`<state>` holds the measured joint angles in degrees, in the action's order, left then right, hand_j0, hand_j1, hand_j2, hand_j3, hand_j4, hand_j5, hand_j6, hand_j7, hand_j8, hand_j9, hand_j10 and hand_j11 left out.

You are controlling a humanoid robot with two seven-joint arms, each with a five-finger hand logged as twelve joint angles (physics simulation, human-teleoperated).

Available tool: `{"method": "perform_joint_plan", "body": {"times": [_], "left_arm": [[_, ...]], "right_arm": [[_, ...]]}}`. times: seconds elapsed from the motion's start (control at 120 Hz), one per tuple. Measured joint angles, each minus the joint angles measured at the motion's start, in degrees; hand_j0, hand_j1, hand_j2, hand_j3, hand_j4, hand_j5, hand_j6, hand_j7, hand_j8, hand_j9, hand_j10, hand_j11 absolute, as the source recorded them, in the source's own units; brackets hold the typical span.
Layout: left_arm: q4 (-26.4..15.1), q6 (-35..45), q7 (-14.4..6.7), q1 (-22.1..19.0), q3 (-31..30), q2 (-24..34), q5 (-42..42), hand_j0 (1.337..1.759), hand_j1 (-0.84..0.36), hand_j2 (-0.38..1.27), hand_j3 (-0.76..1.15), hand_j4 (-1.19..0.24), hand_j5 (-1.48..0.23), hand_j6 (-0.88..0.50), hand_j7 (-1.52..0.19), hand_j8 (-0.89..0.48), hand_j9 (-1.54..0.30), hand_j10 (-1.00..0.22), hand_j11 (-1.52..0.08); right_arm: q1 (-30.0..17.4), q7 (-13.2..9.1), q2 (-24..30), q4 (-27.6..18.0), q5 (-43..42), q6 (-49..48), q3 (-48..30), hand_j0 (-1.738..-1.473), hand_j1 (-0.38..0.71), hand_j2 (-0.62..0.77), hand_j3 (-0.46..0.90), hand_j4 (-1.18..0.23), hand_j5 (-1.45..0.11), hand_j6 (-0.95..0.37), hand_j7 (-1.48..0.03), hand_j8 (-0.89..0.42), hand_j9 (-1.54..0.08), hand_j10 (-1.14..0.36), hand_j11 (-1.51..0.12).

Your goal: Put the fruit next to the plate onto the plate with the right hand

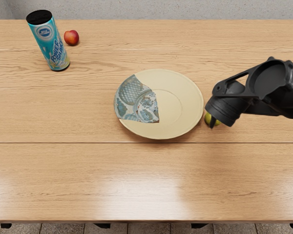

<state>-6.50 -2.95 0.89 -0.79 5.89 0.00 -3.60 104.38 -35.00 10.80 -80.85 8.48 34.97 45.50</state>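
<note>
Head view: the right hand (225,111), its arm entering from the right edge, hangs directly over a small yellow-green fruit (207,118), which sits just beside the right rim of the cream plate (180,97) on the counter (136,180). Whether the hand is closed on the fruit cannot be told. A blue can (49,41) and a red apple (71,37) stand at the far left corner.

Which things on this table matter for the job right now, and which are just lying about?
In the job:
small yellow-green fruit, mostly hidden, at the plate's right edge
round cream plate with blue patterned wedge
black right robot hand, over the fruit

Lying about:
red apple, far left corner
blue cylindrical can with black lid, beside the apple
</note>
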Motion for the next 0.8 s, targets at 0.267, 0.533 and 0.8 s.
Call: {"method": "perform_joint_plan", "body": {"times": [0.267, 0.533, 0.8], "left_arm": [[0.0, 0.0, 0.0, 0.0, 0.0, 0.0, 0.0, 1.658, 0.33, 0.00, 0.00, -0.01, -0.02, -0.01, -0.02, -0.01, -0.02, -0.01, -0.02], [0.0, 0.0, 0.0, 0.0, 0.0, 0.0, 0.0, 1.658, 0.33, 0.00, 0.00, -0.01, -0.02, -0.01, -0.02, -0.01, -0.02, -0.01, -0.02], [0.0, 0.0, 0.0, 0.0, 0.0, 0.0, 0.0, 1.658, 0.33, 0.00, 0.00, -0.01, -0.02, -0.01, -0.02, -0.01, -0.02, -0.01, -0.02]], "right_arm": [[-6.3, 0.0, -0.1, 5.2, -2.6, 0.0, -0.5, -1.658, -0.10, -0.04, 0.00, -0.21, -0.27, -0.21, -0.27, -0.21, -0.27, -0.21, -0.27], [-9.8, 0.0, 0.0, 7.0, -3.6, 0.0, -3.0, -1.658, -0.03, -0.05, 0.00, -0.26, -0.34, -0.26, -0.34, -0.26, -0.34, -0.26, -0.34], [-10.5, 0.0, -0.1, 7.8, -4.6, 0.0, -4.5, -1.658, 0.02, -0.06, 0.00, -0.31, -0.40, -0.31, -0.40, -0.31, -0.40, -0.31, -0.40]]}}
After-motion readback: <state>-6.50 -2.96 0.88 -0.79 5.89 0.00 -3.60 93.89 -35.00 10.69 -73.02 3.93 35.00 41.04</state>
